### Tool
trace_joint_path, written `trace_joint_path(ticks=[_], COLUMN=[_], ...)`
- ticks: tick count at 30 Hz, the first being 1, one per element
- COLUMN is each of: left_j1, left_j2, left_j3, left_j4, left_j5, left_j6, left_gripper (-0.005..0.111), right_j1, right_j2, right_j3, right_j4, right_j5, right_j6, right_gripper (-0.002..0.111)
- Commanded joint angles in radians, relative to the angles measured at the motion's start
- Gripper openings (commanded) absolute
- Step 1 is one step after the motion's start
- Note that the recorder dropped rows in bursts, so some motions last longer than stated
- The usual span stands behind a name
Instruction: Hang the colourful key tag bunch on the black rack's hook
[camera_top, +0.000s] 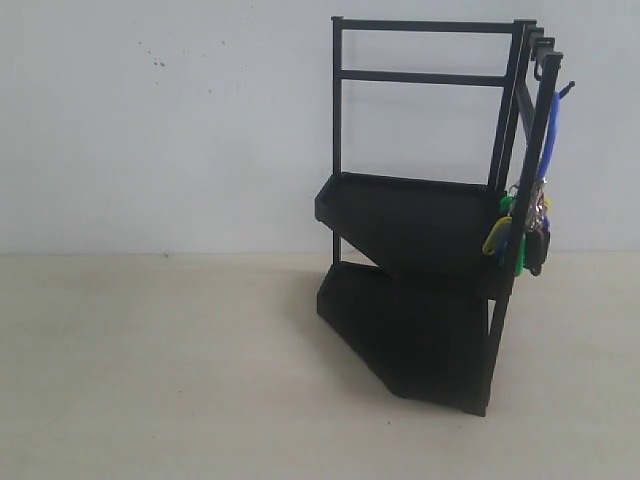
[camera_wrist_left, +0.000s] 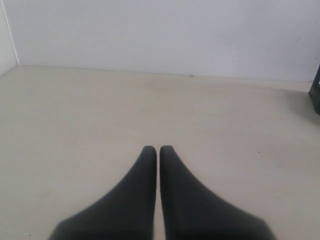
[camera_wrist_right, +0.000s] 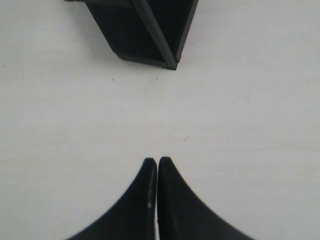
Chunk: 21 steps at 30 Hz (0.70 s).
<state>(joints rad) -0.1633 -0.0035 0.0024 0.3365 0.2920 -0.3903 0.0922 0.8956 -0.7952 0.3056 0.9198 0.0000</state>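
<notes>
Black jaws together: left gripper (camera_wrist_left: 157, 148), right gripper (camera_wrist_right: 157, 160).

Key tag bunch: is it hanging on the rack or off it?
On: the key tag bunch dangles by its blue loop from the hook high on the black rack.

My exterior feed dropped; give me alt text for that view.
The colourful key tag bunch hangs by its blue loop from the hook at the upper right of the black rack. The rack stands on a pale table before a white wall; no arm shows.
</notes>
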Motion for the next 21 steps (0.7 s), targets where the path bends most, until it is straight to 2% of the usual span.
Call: trace_joint_path(ticks=[1,15,21], left_j1=[-0.008,-0.008,-0.008], left_j2=[0.004,0.004,0.004], left_j3=[-0.002,-0.002,-0.002], left_j4=[-0.001,-0.001,-0.001], left_j5=[-0.003,-0.003,-0.003], left_j6=[-0.006,-0.006,-0.006], left_gripper=[0.004,0.004,0.004], right_j1=[-0.003,-0.003,-0.003], right_j2=[-0.011,-0.015,-0.113], right_j3=[0.016,0.016,0.016], right_j4=[0.003,0.003,-0.001], right_j5=[0.001,0.001,-0.001], right_j6=[0.000,0.000,0.000], right_gripper=[0.000,0.000,0.000])
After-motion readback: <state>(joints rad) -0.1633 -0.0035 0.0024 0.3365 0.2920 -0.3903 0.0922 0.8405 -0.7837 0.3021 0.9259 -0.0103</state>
